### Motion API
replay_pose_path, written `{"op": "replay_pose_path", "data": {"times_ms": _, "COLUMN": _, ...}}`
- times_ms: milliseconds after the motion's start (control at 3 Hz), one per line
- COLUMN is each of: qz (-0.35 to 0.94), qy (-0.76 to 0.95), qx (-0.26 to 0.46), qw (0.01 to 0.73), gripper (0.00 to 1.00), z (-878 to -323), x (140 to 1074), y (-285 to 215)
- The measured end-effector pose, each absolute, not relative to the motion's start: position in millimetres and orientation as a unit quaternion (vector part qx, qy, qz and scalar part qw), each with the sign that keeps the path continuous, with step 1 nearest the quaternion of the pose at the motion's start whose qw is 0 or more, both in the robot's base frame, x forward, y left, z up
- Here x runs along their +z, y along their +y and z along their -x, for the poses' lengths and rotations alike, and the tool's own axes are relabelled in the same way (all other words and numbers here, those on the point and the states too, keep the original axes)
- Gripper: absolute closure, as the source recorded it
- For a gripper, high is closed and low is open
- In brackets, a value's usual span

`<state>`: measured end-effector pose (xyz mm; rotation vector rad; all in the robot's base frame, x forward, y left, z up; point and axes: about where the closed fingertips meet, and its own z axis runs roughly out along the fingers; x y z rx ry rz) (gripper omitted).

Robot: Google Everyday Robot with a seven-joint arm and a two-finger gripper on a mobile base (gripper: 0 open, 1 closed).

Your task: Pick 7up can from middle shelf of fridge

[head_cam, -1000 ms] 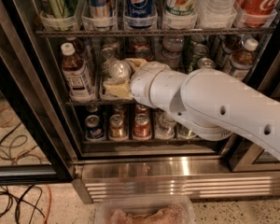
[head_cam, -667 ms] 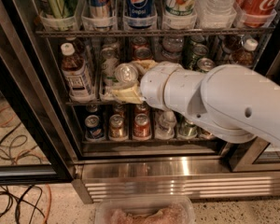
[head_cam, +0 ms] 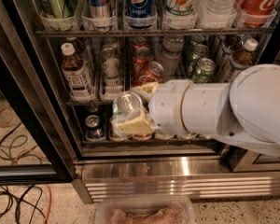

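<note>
My gripper is at the front of the open fridge, pulled a little out from the middle shelf. Its cream fingers are shut on a pale silvery 7up can, whose silver top faces the camera. The can is held clear of the shelf, in front of the lower rack. My white arm comes in from the right and hides the right half of the lower rack.
The middle shelf holds a brown bottle, a pale can, red Coca-Cola cans and green cans. The top rack carries large cans, a Pepsi among them. Cables lie on the floor at left.
The gripper has drawn back out of the middle shelf, level and toward the camera, with the 7up can in it. The arm now fills more of the right side.
</note>
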<state>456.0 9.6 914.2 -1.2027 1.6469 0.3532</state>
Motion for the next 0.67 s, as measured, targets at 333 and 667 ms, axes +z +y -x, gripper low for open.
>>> {"op": "replay_pose_path", "data": {"times_ms": 333, "qz": 0.529, "qy": 0.685, "qx": 0.196, "qw": 0.462, "gripper": 1.00, "z": -410.3, "x": 906.2, "y": 16.9}}
{"op": "replay_pose_path", "data": {"times_ms": 667, "qz": 0.551, "qy": 0.675, "qx": 0.223, "qw": 0.438, "gripper": 1.00, "z": -388.8, "x": 902.6, "y": 25.7}}
